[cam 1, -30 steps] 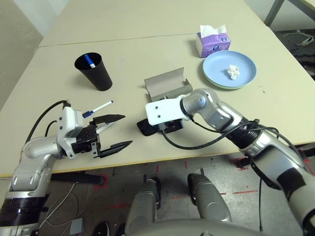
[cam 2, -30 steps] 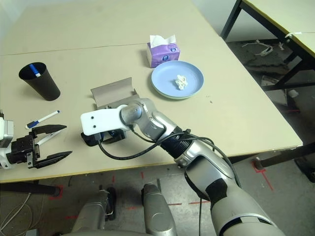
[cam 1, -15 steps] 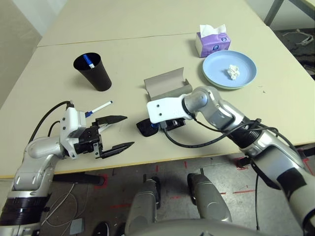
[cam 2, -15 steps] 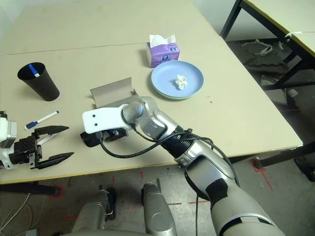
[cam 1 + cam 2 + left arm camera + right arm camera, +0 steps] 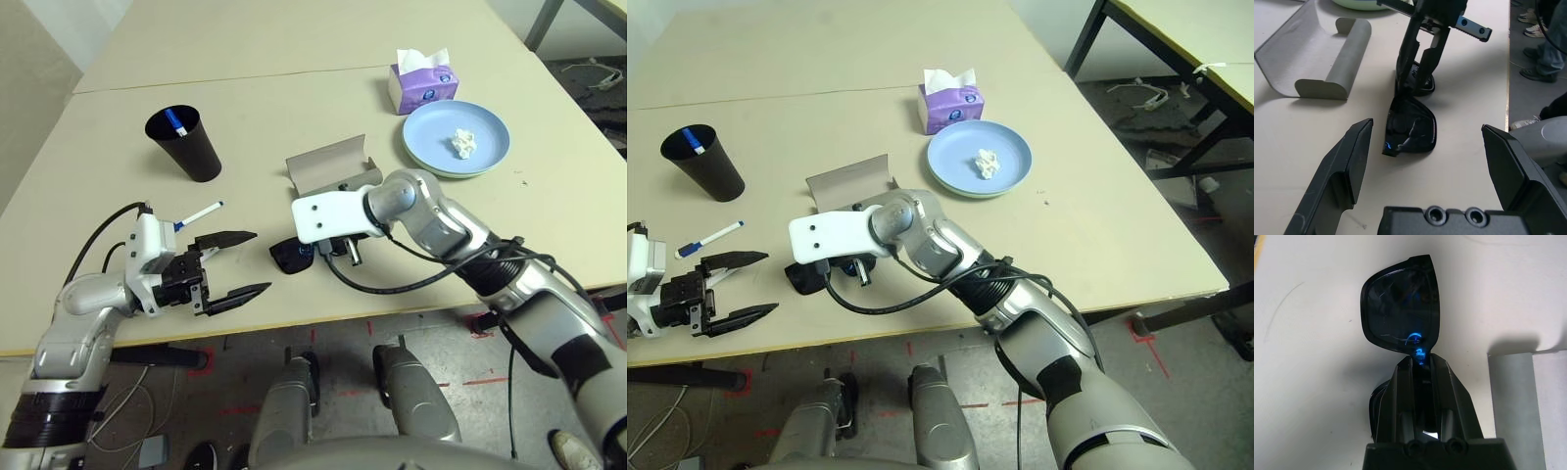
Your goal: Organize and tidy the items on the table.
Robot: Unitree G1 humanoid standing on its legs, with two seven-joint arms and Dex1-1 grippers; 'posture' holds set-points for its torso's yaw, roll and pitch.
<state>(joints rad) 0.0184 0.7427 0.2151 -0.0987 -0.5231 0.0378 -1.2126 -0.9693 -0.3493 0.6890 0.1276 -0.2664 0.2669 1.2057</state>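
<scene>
Left eye view: two markers (image 5: 202, 213) lying loose on the counter (image 5: 294, 117), tissue (image 5: 462, 144) sitting on plate (image 5: 457, 138).
Left wrist view: left end effector (image 5: 1425, 164) standing spread, empty.
Right wrist view: right end effector (image 5: 1420, 363) pinching sunglasses (image 5: 1400, 308) at the bridge; case (image 5: 1317, 58) waiting open.

White markers with blue caps (image 5: 200, 213): three
Black plastic sunglasses (image 5: 291, 256): one
Open grey glasses case (image 5: 331, 166): one
Crumpled white tissue (image 5: 462, 144): one
Round pale plates (image 5: 431, 125): two, stacked
Black cup (image 5: 186, 145): one
Purple tissue box (image 5: 424, 85): one
</scene>
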